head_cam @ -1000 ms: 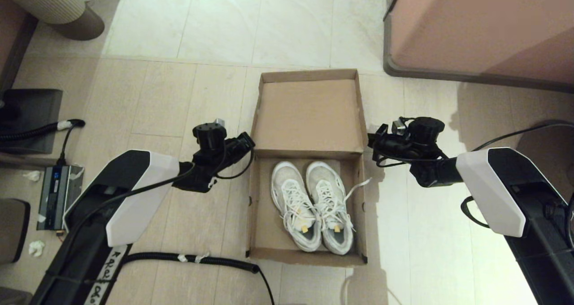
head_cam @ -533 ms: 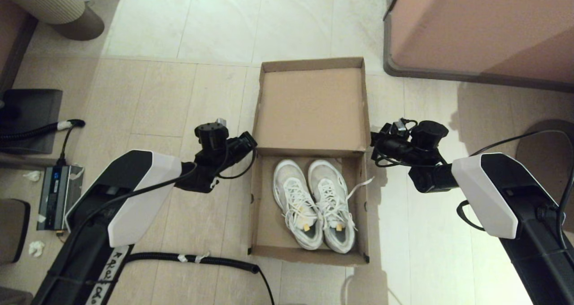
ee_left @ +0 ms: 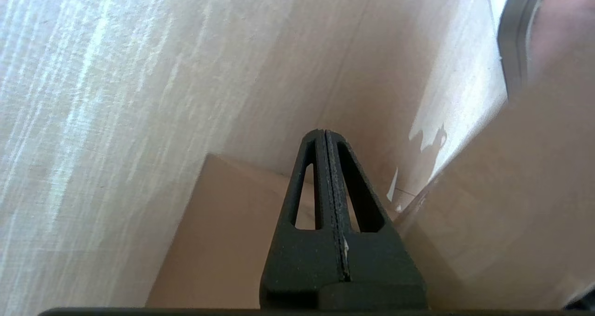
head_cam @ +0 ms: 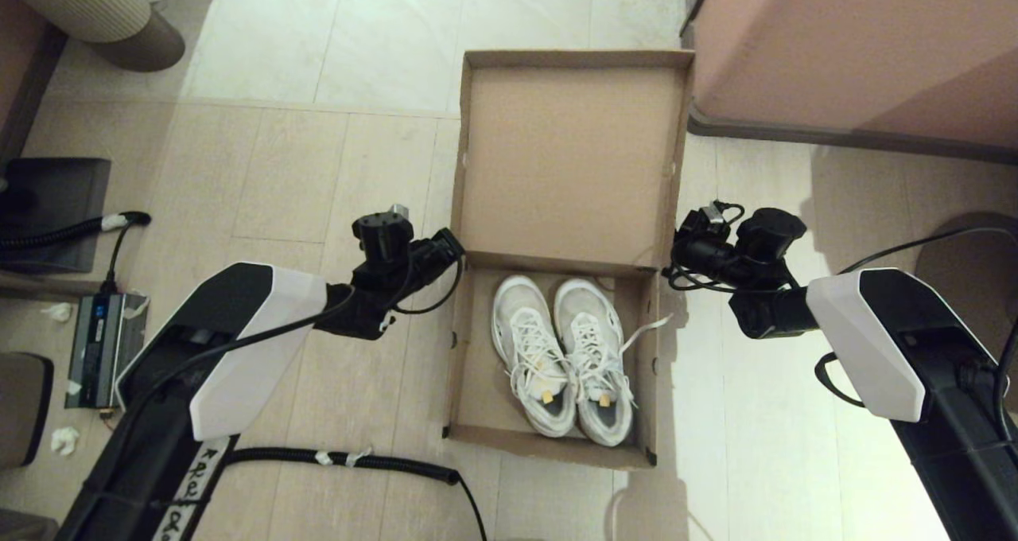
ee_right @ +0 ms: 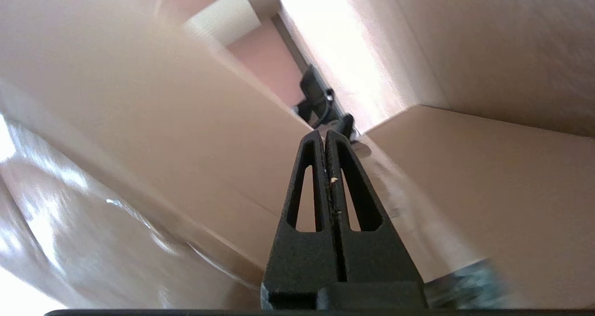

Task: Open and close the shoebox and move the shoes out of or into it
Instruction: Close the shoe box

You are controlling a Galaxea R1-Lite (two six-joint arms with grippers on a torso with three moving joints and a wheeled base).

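Note:
The brown cardboard shoebox point(head_cam: 469, 398) sits on the floor, its hinged lid point(head_cam: 569, 155) open and tilted up off the floor. Inside the base lie the white mesh shoes point(head_cam: 565, 358), side by side with toes toward the hinge; one lace hangs over the right wall. My left gripper point(head_cam: 452, 245) is shut and empty against the lid's left edge near the hinge. My right gripper point(head_cam: 678, 248) is shut and empty against the lid's right edge. The wrist views show the left gripper point(ee_left: 324, 132) and the right gripper point(ee_right: 324, 132) with jaws pressed together, cardboard close around them.
The large pinkish-brown cabinet point(head_cam: 859, 48) stands just right of the raised lid's far corner. A black coiled cable point(head_cam: 342, 460) lies left of the box front. A grey power unit point(head_cam: 99, 342) and a dark block point(head_cam: 56, 207) are at the far left.
The lid has swung upward from lying nearly flat; its far edge now shows much higher and reaches the cabinet. Both grippers stayed shut at the lid's sides, shifting slightly. The box base slid a little.

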